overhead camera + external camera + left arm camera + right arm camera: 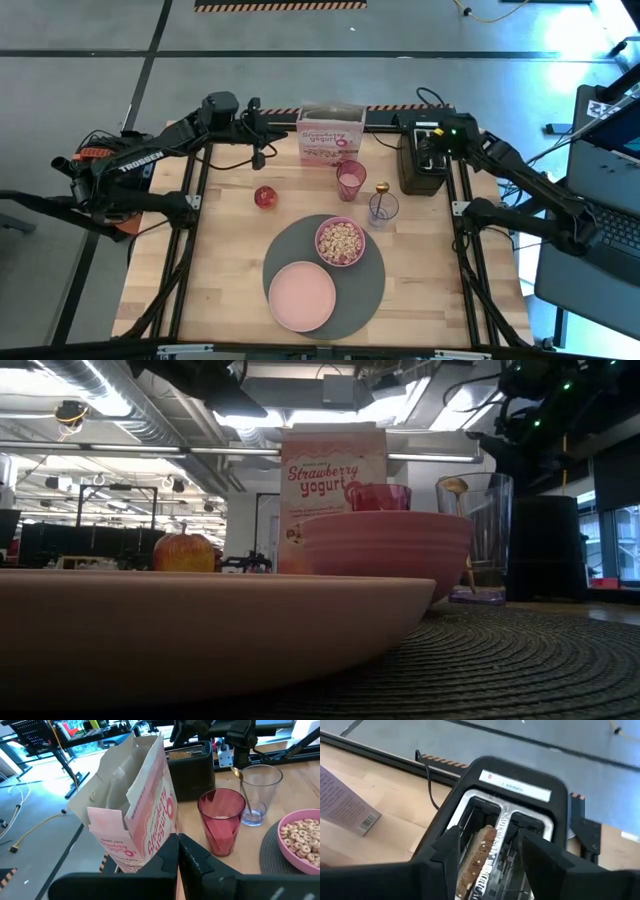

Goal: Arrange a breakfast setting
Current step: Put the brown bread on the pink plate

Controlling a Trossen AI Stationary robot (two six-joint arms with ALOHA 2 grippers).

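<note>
Right gripper (pixel 487 857): fingers spread, positioned above the black toaster (pixel 512 807), straddling the toast (pixel 477 855) that stands in one slot. Nothing is held.

Left gripper (pixel 177 855): fingers pressed together, empty, just beside the open cereal box (pixel 135 805) at the table's far edge.

On the table: tumbler (pixel 351 179), glass (pixel 383 209) with spoon (pixel 382 188) inside, apple (pixel 265 196). The mat (pixel 365 285) carries the cereal-filled bowl (pixel 341 241) and the plate (pixel 302 296).

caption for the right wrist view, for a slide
Open right gripper poised over the black toaster, a slice of brown toast standing in one slot.
</note>
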